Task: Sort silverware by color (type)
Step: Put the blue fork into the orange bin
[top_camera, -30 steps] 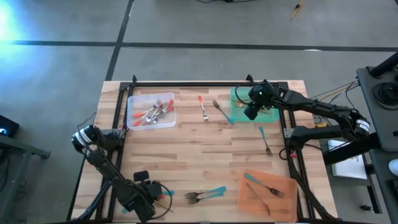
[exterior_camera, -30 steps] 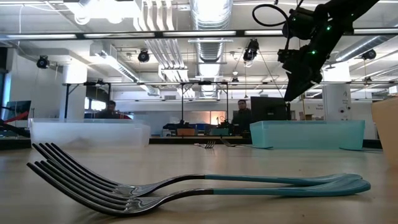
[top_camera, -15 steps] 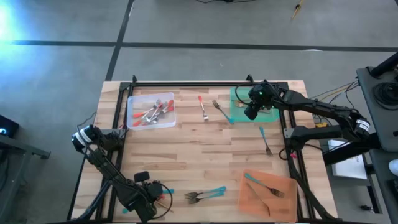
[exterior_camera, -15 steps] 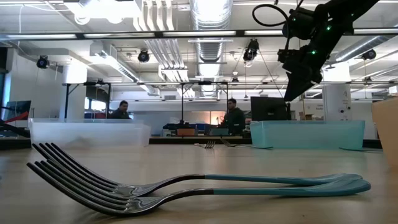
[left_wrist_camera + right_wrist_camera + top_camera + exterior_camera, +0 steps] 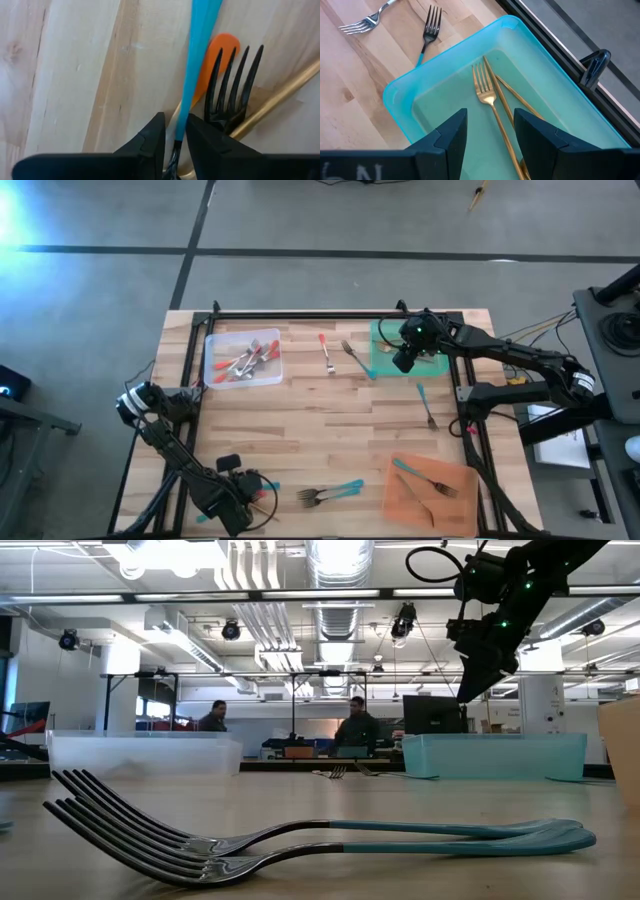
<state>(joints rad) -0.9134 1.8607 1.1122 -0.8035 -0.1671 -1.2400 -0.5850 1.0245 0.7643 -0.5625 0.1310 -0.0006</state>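
My left gripper (image 5: 243, 492) is at the table's near left, pointing down, part open around a teal-handled piece of silverware (image 5: 197, 55). That piece lies over an orange-handled piece (image 5: 220, 50), a dark fork head (image 5: 230, 95) and a gold handle (image 5: 280, 95). My right gripper (image 5: 404, 358) is open and empty above the green tray (image 5: 384, 350). That tray holds gold forks (image 5: 487, 100). Two teal-handled forks (image 5: 330, 494) lie near the front edge. They also show in the low view (image 5: 300, 840). My left gripper has the teal handle's narrow end (image 5: 181, 122), where it meets the metal neck, between its two part-open fingers (image 5: 150, 142). The fingers come from above, pointing down, and lie across the handle. Whether the piece is lifted clear I cannot tell.
A clear tray (image 5: 215, 365) at the far left holds red-handled pieces. An orange tray (image 5: 465, 500) at the near right holds a teal fork and others. A red-handled piece (image 5: 326, 352) and teal forks (image 5: 355, 358) (image 5: 426, 405) lie loose on the wood. People move in the room behind.
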